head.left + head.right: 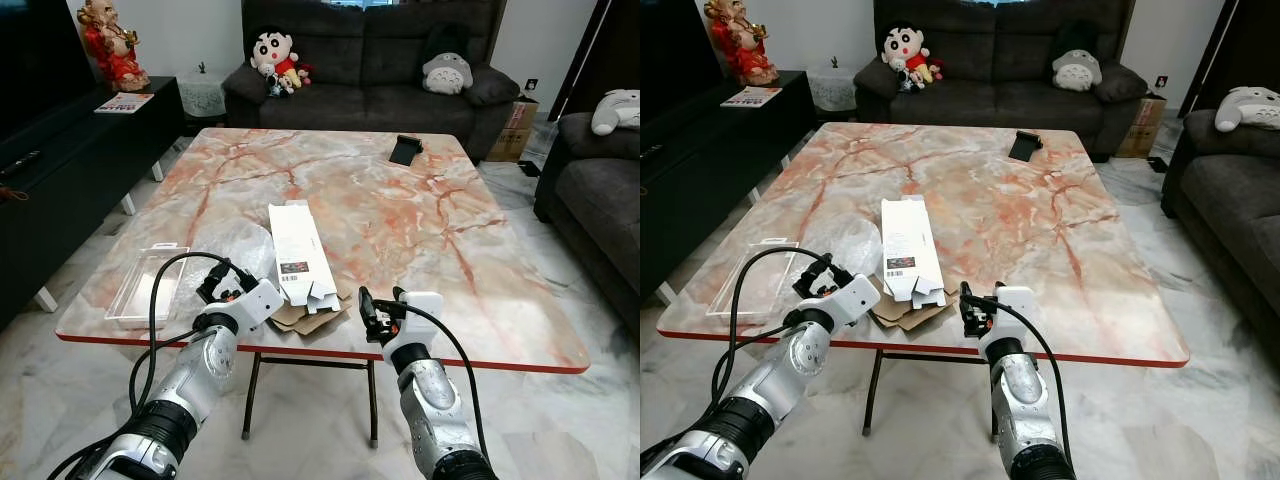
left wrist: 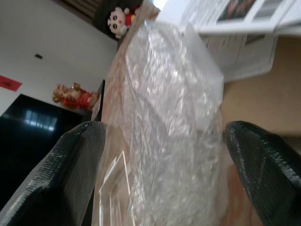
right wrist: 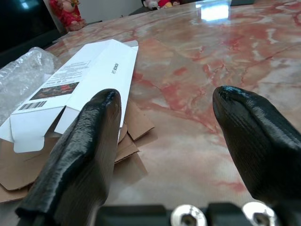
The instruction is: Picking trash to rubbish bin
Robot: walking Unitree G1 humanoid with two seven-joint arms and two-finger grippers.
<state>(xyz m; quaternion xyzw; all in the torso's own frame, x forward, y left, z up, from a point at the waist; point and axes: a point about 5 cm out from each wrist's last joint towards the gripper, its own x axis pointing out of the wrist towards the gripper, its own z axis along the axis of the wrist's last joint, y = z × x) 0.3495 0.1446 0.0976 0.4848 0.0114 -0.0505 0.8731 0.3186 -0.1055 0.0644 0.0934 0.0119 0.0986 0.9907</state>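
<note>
White printed carton (image 1: 298, 248), writing unreadable

You face a pink-veined marble desk (image 1: 400, 230) with a red edge, standing on a pale marble floor (image 1: 590, 290). Beyond it you see a dark grey sofa (image 1: 370, 70) against a white wall (image 1: 190, 30), with plush toys on its seat. On your left runs a black cabinet (image 1: 60, 170), and on your right stands a second dark sofa (image 1: 595, 200).
</note>
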